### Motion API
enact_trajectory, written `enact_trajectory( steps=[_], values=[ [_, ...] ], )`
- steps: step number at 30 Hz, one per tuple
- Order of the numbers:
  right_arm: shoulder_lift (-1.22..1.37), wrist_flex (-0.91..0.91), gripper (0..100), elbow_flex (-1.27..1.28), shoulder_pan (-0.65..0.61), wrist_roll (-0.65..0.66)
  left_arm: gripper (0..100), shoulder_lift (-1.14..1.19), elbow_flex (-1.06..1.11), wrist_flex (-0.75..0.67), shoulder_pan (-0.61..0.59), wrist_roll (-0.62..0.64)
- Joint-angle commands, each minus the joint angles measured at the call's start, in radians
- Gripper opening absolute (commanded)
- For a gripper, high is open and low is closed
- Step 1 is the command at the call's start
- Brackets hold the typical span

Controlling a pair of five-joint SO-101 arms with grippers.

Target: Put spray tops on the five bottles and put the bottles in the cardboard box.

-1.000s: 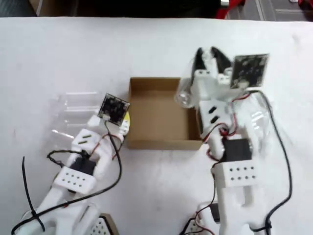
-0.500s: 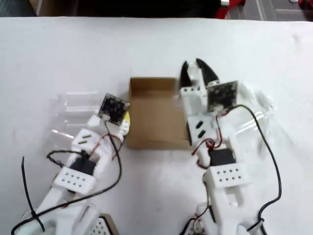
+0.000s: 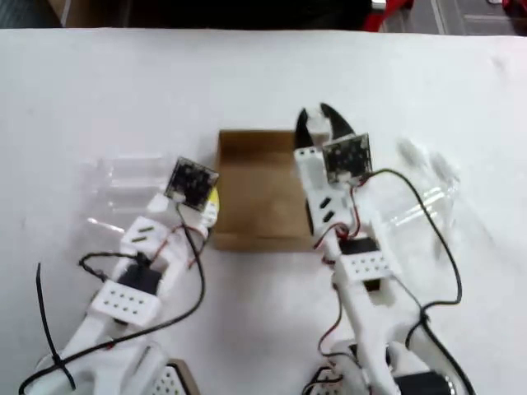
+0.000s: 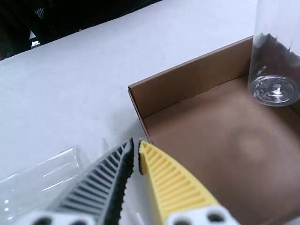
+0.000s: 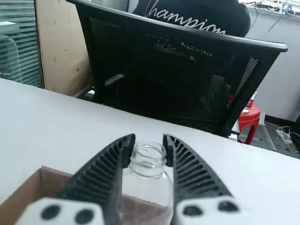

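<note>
Right end effector (image 5: 147, 140): closed to a narrow gap on the neck of a clear bottle (image 5: 148, 180), one finger each side just under the lip. The mouth is open, with no spray top on it.

Bottle position: over the cardboard box (image 3: 259, 202), at the box's 1 o'clock corner. The left wrist view shows its round base low, near the far wall. I cannot tell whether the base touches the box floor.

Orientation: long axis vertical, neck up, base down. It is hanging roughly plumb from the neck grip.

Left end effector (image 4: 135, 149): fingers all but closed, nothing between them. It is parked outside the box wall at about 8 o'clock.

Other clear bottles (image 3: 123, 177) lie on the bench (image 3: 165, 82) at 9 o'clock from the box, and more (image 3: 424, 193) at 3 o'clock.

Step in hand, as I judge it: setting this bottle into the box.
- Lower straight down and keep the axis vertical, so the base lands flat and clear of the corner walls.
- Open only once the base is supported. A neck grip gives little control of swing.
- Tucking it tight into the corner leaves room for the others.
- The bare neck means the capping step looks undone for this bottle.
</note>
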Motion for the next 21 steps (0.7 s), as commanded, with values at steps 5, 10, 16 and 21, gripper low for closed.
enact_trajectory(
  steps=[5,10,16,21],
  values=[
    [0.140,-0.219,1.5,-0.008,0.024,0.009,2,-0.007,-0.006,-0.020,0.015,-0.009],
    [0.303,-0.412,1.5,-0.009,0.035,0.015,2,-0.007,-0.006,-0.020,0.015,-0.009],
    [0.507,-0.697,1.5,-0.014,0.035,0.017,2,-0.005,-0.006,-0.021,0.015,-0.009],
    [0.613,-0.825,1.5,-0.018,0.035,0.017,2,-0.004,-0.006,-0.021,0.015,-0.009]
  ],
)
